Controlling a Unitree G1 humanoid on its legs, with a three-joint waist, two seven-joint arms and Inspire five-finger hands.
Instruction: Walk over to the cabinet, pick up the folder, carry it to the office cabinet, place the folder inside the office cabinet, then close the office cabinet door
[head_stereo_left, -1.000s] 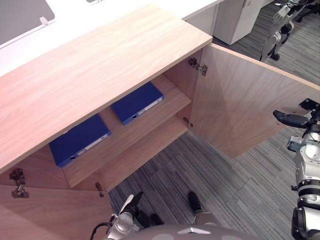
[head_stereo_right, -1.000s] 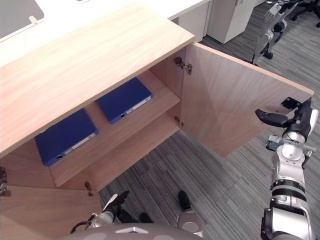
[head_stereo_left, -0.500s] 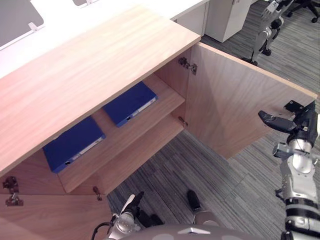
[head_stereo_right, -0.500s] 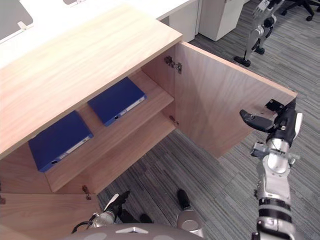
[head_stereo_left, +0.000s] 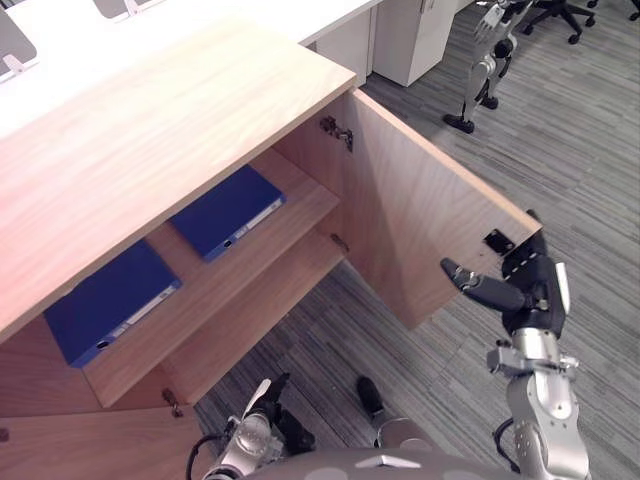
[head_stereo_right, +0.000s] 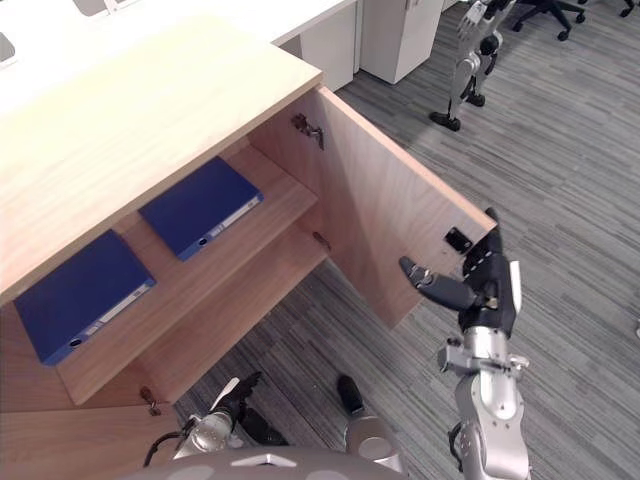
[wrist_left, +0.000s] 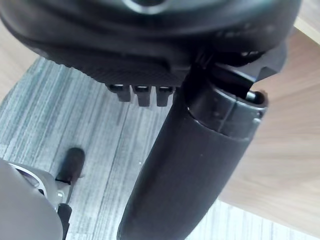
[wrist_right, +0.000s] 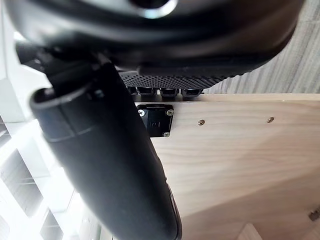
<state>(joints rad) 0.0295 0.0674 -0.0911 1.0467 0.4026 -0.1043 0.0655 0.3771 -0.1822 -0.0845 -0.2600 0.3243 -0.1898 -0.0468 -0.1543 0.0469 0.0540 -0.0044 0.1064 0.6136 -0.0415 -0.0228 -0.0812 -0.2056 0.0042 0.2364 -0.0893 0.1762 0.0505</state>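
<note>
Blue folders (head_stereo_left: 228, 211) already in cabinet (head_stereo_left: 150, 130), well apart from right hand (head_stereo_left: 528, 292) | right hand unclenched at door (head_stereo_left: 420, 240) edge | left hand (head_stereo_left: 268, 392) relaxed | door closing remains.

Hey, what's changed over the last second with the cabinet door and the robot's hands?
Mostly the camera swung, sliding the whole scene leftward. The right hand, open, stays at the free edge of the cabinet door, which seems swung slightly toward closing. Nothing was grasped or released. The left blue folder and right blue folder lie unmoved on the shelf; the left hand still hangs low.
</note>
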